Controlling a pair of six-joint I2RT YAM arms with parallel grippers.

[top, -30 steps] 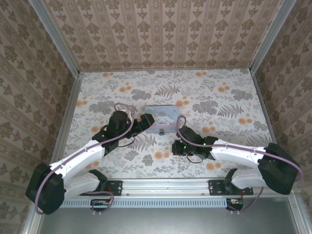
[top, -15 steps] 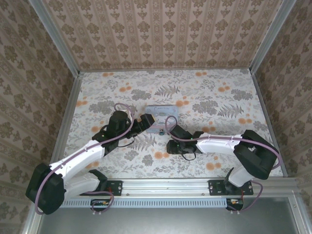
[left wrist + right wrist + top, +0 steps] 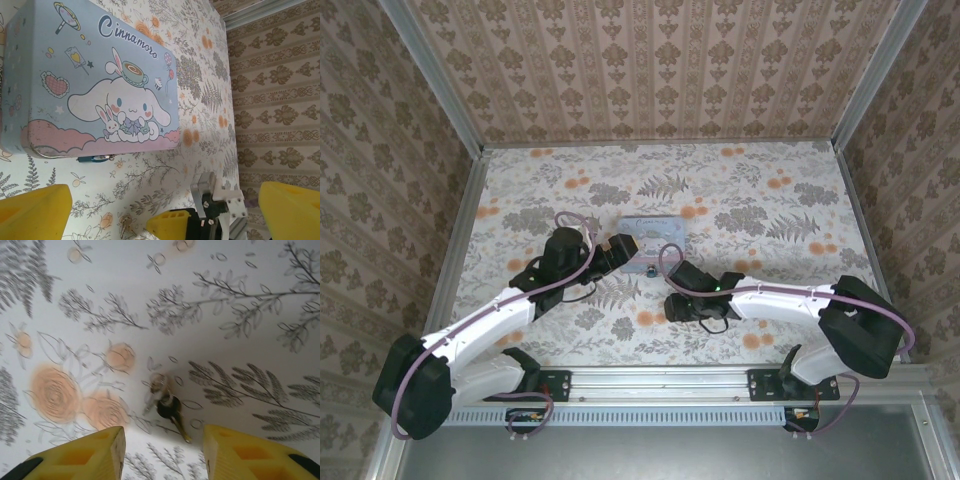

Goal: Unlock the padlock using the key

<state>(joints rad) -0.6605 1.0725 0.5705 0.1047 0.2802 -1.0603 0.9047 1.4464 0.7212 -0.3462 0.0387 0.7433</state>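
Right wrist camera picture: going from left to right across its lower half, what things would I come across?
A yellow plastic finger of the right gripper → small metal key with a dark head and a ring, lying on the flowered cloth → the gripper's other yellow finger.

Pale blue cartoon tin (image 3: 95, 85), floral table cover (image 3: 750, 210), patterned walls (image 3: 650, 70)

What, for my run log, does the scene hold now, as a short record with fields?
tin: flat on table, cartoon lid up
padlock: at tin's edge
key: lying on table, not gripped
left jaws: open, empty
right jaws: open, pointed at key
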